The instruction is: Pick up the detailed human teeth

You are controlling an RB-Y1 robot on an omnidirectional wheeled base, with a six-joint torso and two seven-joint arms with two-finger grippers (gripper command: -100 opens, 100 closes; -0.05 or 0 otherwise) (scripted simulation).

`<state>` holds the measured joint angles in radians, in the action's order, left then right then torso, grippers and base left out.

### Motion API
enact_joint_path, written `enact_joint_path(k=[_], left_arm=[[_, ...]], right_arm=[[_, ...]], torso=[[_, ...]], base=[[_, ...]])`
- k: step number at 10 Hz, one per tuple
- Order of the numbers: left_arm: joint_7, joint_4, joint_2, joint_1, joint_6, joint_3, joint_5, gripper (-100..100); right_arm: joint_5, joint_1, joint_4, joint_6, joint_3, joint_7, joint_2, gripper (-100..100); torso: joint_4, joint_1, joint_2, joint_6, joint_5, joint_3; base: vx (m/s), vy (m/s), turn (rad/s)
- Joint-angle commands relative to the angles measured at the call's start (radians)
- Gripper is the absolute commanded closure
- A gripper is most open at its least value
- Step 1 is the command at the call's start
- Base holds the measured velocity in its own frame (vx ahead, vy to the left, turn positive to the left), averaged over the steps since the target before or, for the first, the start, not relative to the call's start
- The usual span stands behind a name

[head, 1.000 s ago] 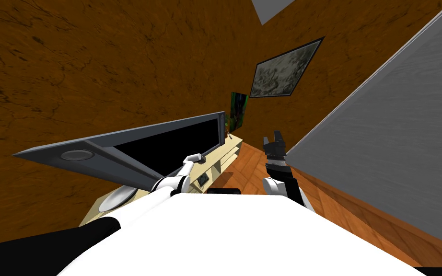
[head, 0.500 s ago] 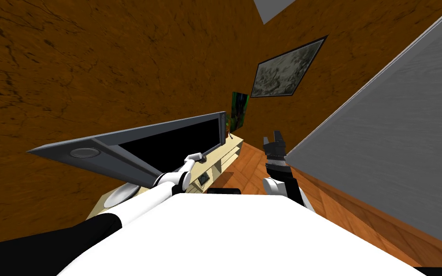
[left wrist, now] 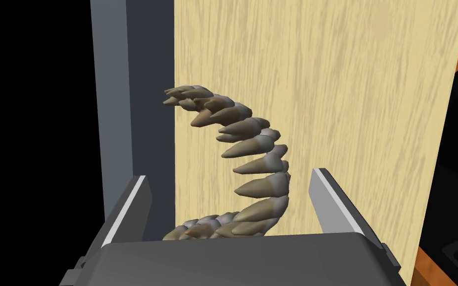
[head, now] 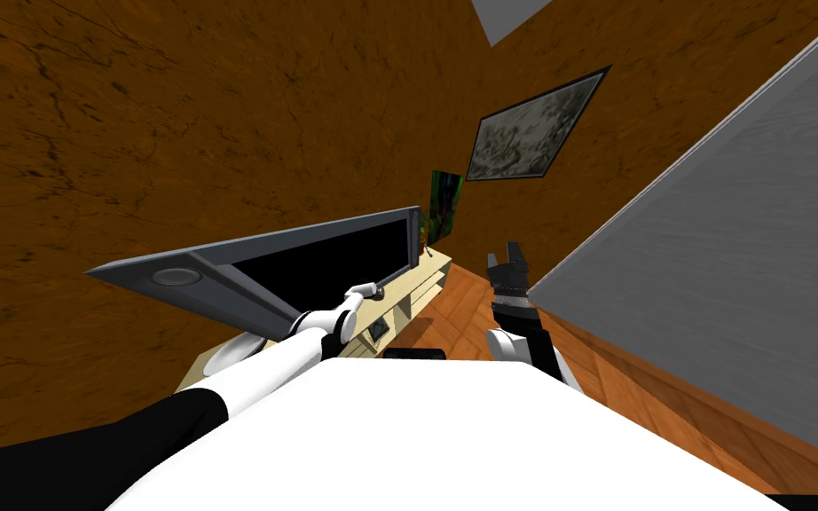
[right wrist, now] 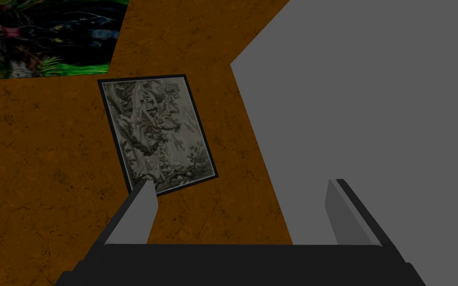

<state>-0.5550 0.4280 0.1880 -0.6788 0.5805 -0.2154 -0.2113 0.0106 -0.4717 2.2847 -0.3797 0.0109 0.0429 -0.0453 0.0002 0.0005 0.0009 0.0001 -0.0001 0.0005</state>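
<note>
Left pincer (left wrist: 230, 175) is released: both blades stand apart, with nothing pressed between them. The teeth (left wrist: 258, 144), a brownish-grey arch of pointed crowns and roots, lie on the pale wood bench (left wrist: 347, 99) inside the gap between the blades. There is clear space on either side, so neither blade touches them. The arch's far end reaches the grey frame of the television (left wrist: 118, 99); it may be touching or just beside, and I cannot tell which from this angle. In the head view the left pincer (head: 372, 291) sits low over the bench (head: 416, 288), right at the foot of the television (head: 310, 262). Progress, as judged: the reach looks finished and the pincer is lined up around the target. The grasp itself is not yet made, so closing on the teeth and lifting them clear are left. The blades straddle the arch near its closed end, which seems a fair place to clamp, though the thin curved row may slip or tip when squeezed. Hidden or unclear: the near part of the arch is cut off behind the pincer's dark body, so its full outline is not visible. How high the blade tips stand above the bench top cannot be read either. Right pincer (right wrist: 241, 182) is likewise released and idle, raised off to the right side (head: 507, 262) and well apart from the work.
</note>
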Motion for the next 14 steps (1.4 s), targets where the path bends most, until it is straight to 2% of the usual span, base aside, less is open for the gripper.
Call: enact_joint_path(k=[1,5,6,7,8,9,10,11,12,14], left_arm=[[0.000,0.000,0.000,0.000,0.000,0.000,0.000,100],[0.002,-0.002,-0.002,0.001,0.004,0.002,0.001,100],[0.001,-0.002,-0.002,0.001,0.004,0.001,0.001,0],[0.002,0.048,-0.004,0.052,0.044,-0.009,-0.005,100],[0.002,0.074,-0.004,0.067,0.044,-0.009,-0.005,100],[0.008,0.129,-0.006,0.112,0.086,-0.018,-0.012,100],[0.008,0.200,-0.006,0.137,0.086,-0.018,-0.012,100],[0.013,0.234,-0.009,0.179,0.127,-0.028,-0.020,100],[0.013,0.239,-0.009,0.193,0.127,-0.028,-0.020,100],[0.013,0.305,-0.009,0.207,0.127,-0.028,-0.020,100]], right_arm=[[0.000,0.000,0.000,0.000,0.000,0.000,0.000,0],[0.000,0.000,0.000,0.000,0.000,0.000,0.000,0],[0.000,0.000,0.000,0.000,0.000,0.000,0.000,0],[0.000,0.000,0.000,0.000,0.000,0.000,0.000,0],[0.000,0.000,0.000,0.000,0.000,0.000,0.000,0],[0.000,0.000,0.000,0.000,0.000,0.000,0.000,0],[0.000,0.000,0.000,0.000,0.000,0.000,0.000,0],[0.000,0.000,0.000,0.000,0.000,0.000,0.000,0],[0.000,0.000,0.000,0.000,0.000,0.000,0.000,0],[0.000,0.000,0.000,0.000,0.000,0.000,0.000,0]], torso=[[0.000,0.000,0.000,0.000,0.000,0.000],[0.001,0.002,-0.001,-0.002,0.001,0.000],[0.001,0.002,-0.001,-0.001,0.001,0.000],[0.001,0.002,-0.001,-0.001,0.001,0.000],[-0.002,0.001,-0.003,0.000,0.002,-0.002],[-0.004,0.001,-0.005,0.001,0.003,-0.004],[-0.006,0.000,-0.006,0.001,0.004,-0.006],[-0.006,0.000,-0.007,0.002,0.005,-0.006],[-0.008,0.000,-0.009,0.003,0.006,-0.009],[-0.011,0.002,-0.010,0.003,0.008,-0.011]], base=[[0.000,0.000,0.000],[-0.001,0.000,-0.003],[0.000,0.000,0.000],[0.048,-0.016,-0.067],[0.047,-0.020,-0.051],[0.056,-0.024,-0.082],[0.040,-0.021,-0.040],[0.047,-0.031,-0.113],[0.042,-0.021,-0.037],[0.007,-0.004,0.004]])
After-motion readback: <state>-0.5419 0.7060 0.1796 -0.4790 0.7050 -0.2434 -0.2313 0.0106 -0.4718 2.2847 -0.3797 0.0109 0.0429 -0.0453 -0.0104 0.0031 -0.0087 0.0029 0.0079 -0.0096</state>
